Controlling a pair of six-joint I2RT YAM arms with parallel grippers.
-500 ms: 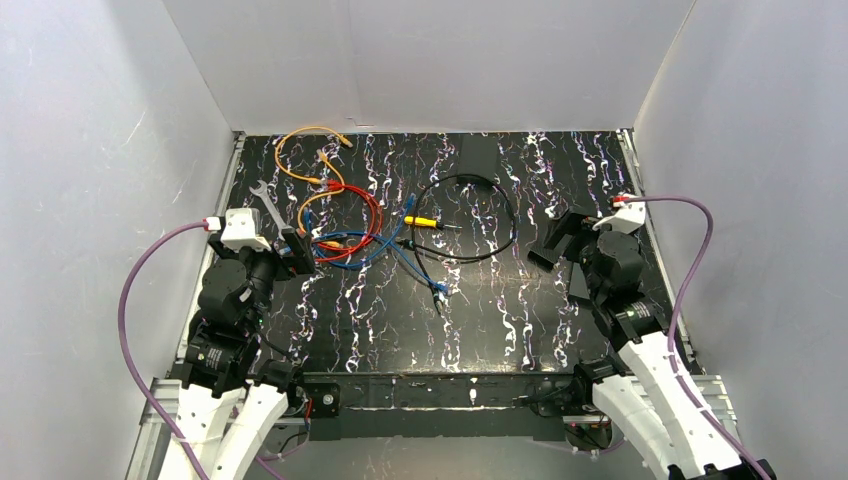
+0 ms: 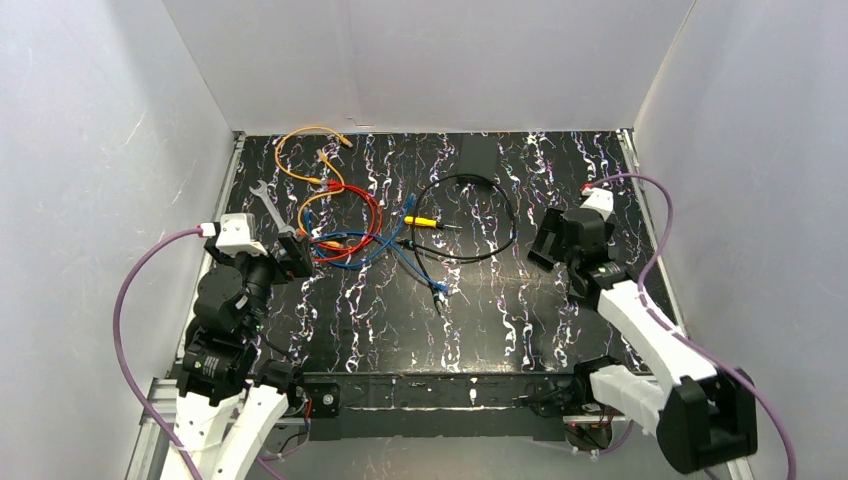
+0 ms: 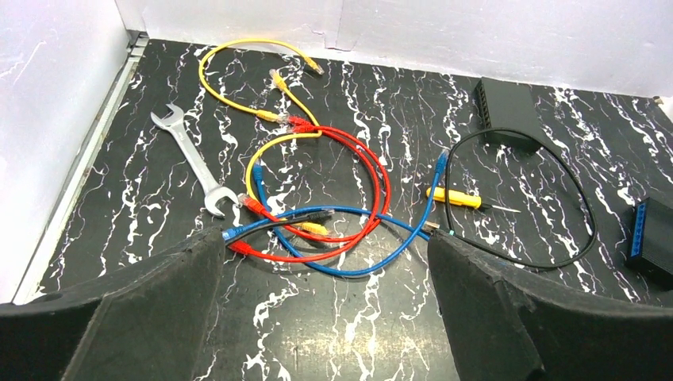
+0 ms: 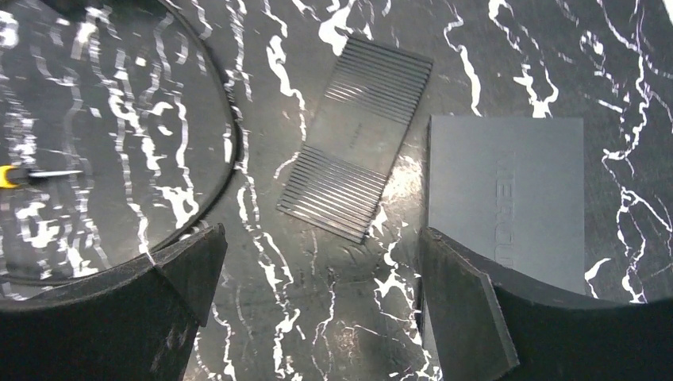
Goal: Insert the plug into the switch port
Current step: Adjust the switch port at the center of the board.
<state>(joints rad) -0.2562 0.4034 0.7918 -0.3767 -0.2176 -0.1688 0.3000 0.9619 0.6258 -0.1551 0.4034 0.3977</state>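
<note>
Tall white walls [image 2: 430,60] stand close on the left, far and right sides of the black table [image 2: 500,320] with white streaks. The near middle of the table, between the two arms, is bare, so there is open room there.

The left arm [image 2: 225,310] sits hard by the left wall. The right arm [image 2: 640,320] reaches in from the right side.

The left gripper [image 2: 298,252] is spread as wide as it goes and has nothing in it. It hangs at the near edge of the heap of coloured cables [image 3: 333,230]. The right gripper [image 2: 548,243] is spread wide too, with nothing in it. It hangs over the grey switch [image 4: 504,198], which lies flat on the right part of the table with one corner hidden behind a finger.

A box with a blue front at the right edge of the left wrist view may be this same switch, but it is too cut off to be sure.

A black box with a ribbed top [image 4: 357,143] lies tilted just beside the switch, between it and the black cable loop [image 4: 235,151]. A small black box [image 2: 478,155] sits near the far wall. A wrench [image 3: 194,167] lies near the left edge.

A yellow screwdriver [image 3: 454,198] lies across the left side of the loop, its tip inside. The blue cable's plug [image 3: 441,161] lies loose just beside the loop, well apart from the switch.
</note>
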